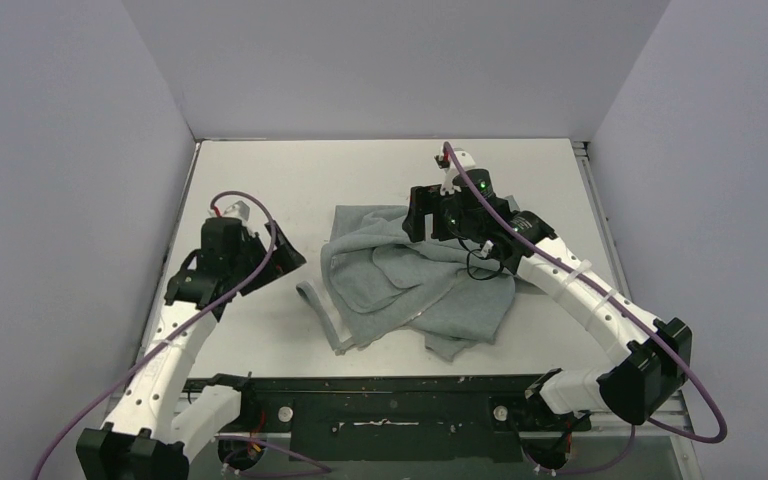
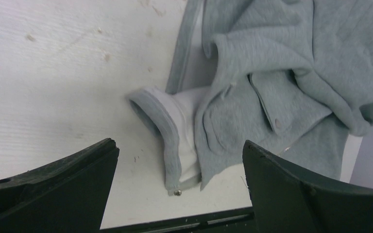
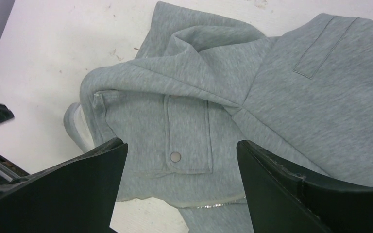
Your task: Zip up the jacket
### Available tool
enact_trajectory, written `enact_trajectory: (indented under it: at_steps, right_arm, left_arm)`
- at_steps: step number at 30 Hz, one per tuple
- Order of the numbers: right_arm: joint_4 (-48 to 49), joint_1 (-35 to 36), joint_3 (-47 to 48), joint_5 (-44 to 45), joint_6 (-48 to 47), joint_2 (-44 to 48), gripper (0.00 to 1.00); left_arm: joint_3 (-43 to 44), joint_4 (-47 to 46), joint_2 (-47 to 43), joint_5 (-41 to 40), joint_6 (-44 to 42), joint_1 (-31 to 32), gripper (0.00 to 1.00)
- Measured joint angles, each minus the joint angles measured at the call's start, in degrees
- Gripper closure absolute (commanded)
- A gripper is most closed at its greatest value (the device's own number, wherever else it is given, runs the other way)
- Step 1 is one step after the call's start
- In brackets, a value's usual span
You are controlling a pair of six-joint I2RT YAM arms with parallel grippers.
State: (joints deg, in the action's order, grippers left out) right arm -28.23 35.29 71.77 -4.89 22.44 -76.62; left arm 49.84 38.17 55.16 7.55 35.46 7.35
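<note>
jacket point(image 1: 415, 285) crumpled in heap on worktop point(image 1: 260, 180), centre-right of top view. zipper point(image 3: 213, 205) shows only as short stretch, slider unseen. left tool point(image 2: 178, 144) wide open, empty, beside heap. right tool point(image 3: 180, 143) wide open, empty, over heap. judgement: zipping not begun, spreading comes first.
</note>
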Motion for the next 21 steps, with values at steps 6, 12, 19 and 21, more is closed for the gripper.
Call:
enact_trajectory:
  at_steps: [6, 12, 19, 21]
  right_arm:
    - [1.42, 0.0, -0.35, -0.5, 1.18, 0.02, 0.15]
    - [2.38, 0.0, -4.02, -0.2, 2.78, 0.59, 0.13]
    - [1.57, -4.13, -9.77, 3.45, 10.08, 5.68, 0.12]
    - [1.77, -8.92, -13.09, 2.43, 13.11, 8.76, 0.12]
  left_arm:
    - [-6.25, 2.69, -6.82, -5.05, 7.32, 11.37, 0.03]
    - [-8.9, 3.78, -5.62, -9.29, 10.99, 17.66, 0.07]
    - [-3.67, 4.7, 0.42, -19.67, 6.36, 30.49, 0.08]
    - [-0.31, 4.48, 1.53, -23.5, 3.56, 35.43, 0.09]
